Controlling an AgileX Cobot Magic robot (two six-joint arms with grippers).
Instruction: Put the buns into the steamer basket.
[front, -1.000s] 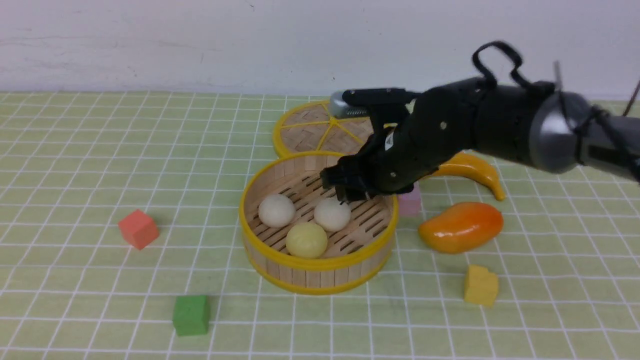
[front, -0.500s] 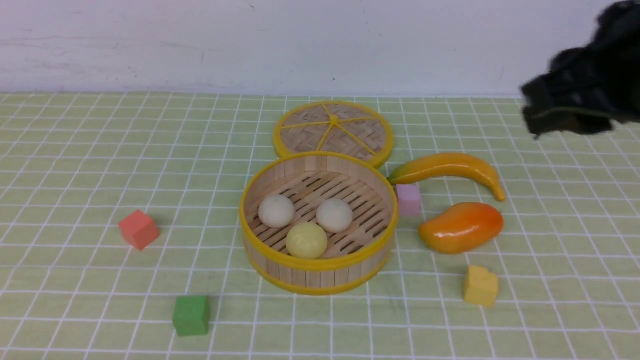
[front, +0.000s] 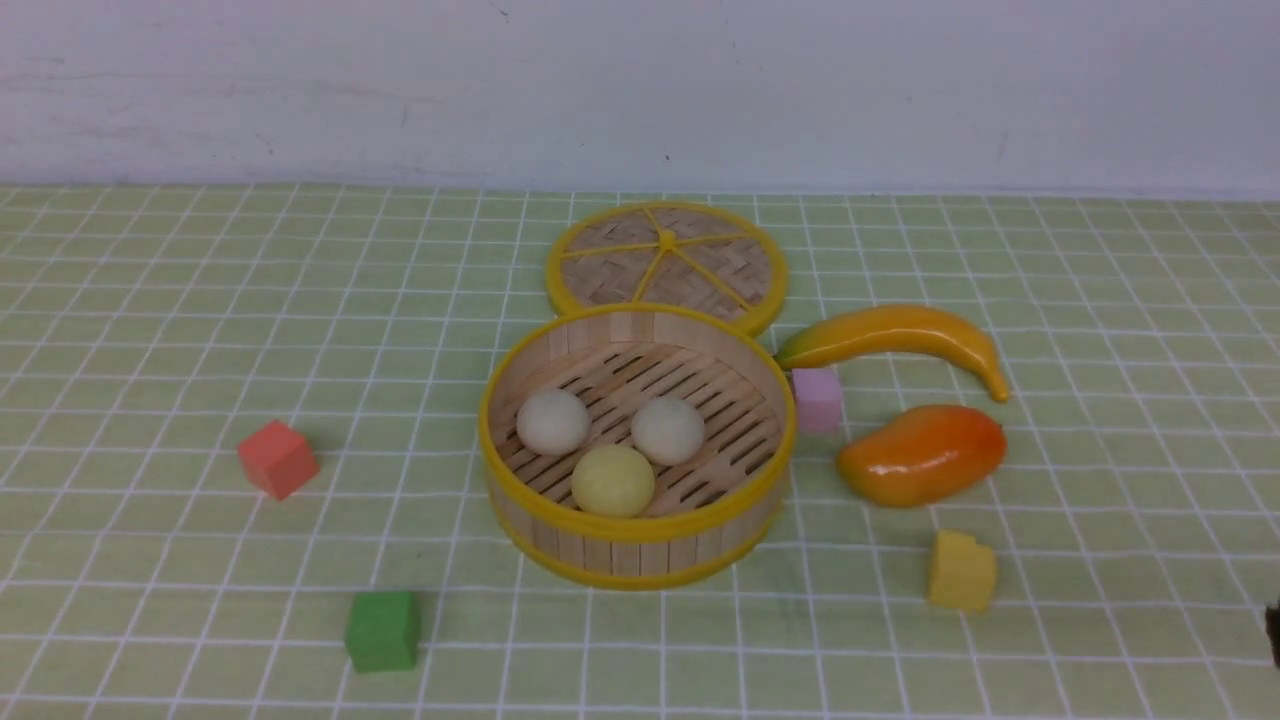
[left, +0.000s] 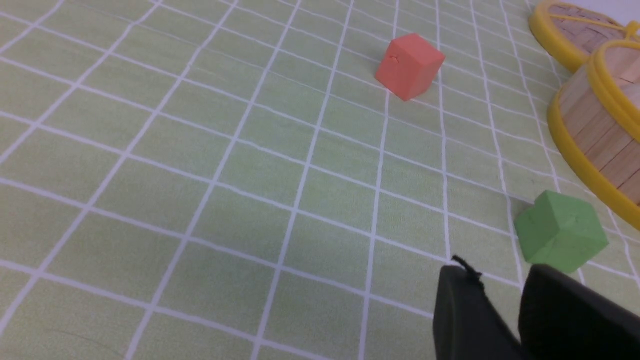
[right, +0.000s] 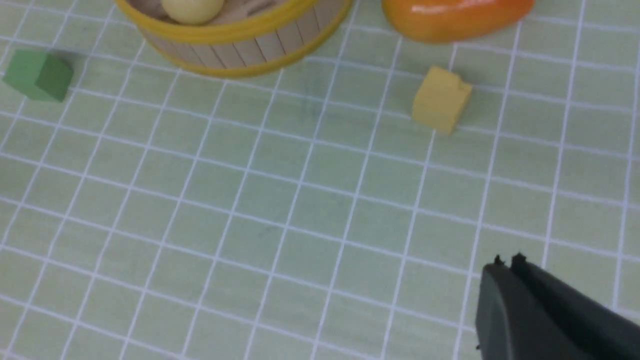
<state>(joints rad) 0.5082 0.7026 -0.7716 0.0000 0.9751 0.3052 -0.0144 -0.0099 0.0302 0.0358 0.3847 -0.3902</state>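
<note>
The steamer basket (front: 622, 556) stands mid-table with three buns on its slatted floor: two off-white ones (front: 553, 421) (front: 668, 430) and a pale yellow one (front: 613, 480). Neither gripper is near them. In the right wrist view my right gripper (right: 507, 262) is shut and empty above bare cloth, with the basket (right: 250, 47) and the yellow bun (right: 191, 7) far ahead. In the left wrist view my left gripper (left: 495, 272) is open with nothing between its fingers, close in front of a green cube (left: 560, 232), with the basket wall (left: 595, 135) off to one side.
The flat woven lid (front: 667, 262) lies behind the basket. A banana (front: 900, 335), a pink cube (front: 818, 398), a mango (front: 922, 453) and a yellow cube (front: 962, 571) sit to its right. A red cube (front: 277, 458) and the green cube (front: 382, 630) lie to its left.
My right arm has pulled back from over the basket to the right, almost out of the front view, and its jaws have shut. The buns have not moved.
</note>
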